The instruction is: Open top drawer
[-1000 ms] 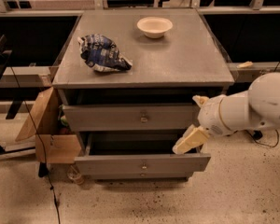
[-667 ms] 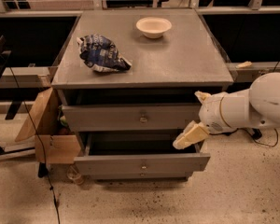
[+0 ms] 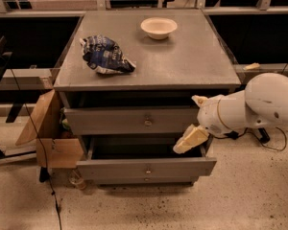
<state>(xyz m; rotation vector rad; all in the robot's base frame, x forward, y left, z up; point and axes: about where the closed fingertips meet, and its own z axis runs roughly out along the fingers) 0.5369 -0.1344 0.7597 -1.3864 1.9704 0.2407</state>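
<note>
Gripper (image 3: pixel 191 139) hovering at four o'clock from knob (image 3: pixel 148 121) of top drawer (image 3: pixel 110 121), grip open. Approach step: next, reaching toward ten o'clock, grasping knob, pulling outward.

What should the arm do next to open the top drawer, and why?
Probably lift the gripper and carry it across to the knob at the top drawer's centre. The gripper hangs by the right end of the lower drawer, apart from that knob, and the top drawer looks partway out.
</note>
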